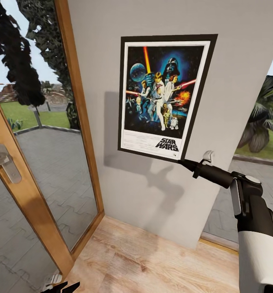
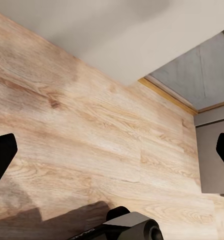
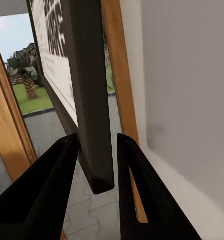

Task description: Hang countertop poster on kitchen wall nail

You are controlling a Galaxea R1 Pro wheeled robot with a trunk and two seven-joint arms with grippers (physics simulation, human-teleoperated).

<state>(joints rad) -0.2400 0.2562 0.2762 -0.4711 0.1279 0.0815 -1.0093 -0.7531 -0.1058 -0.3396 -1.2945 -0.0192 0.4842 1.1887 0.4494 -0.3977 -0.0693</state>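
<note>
Gripping: right gripper [image 3: 96, 165] clenched on poster [image 1: 162, 95] bottom corner | poster upright against grey wall [image 1: 152, 195], beside wooden door frame [image 1: 77, 106] | left gripper [image 2: 112, 155] fingers spread over wood floor [image 2: 81, 145]

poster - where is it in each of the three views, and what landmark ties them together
Head view: the poster is upper centre against the grey wall, its lower right corner at the right gripper.
Right wrist view: its frame corner sits edge-on between the two fingers.
Left wrist view: wood floor and the wall's base.
Shared landmark: the grey wall.
</note>
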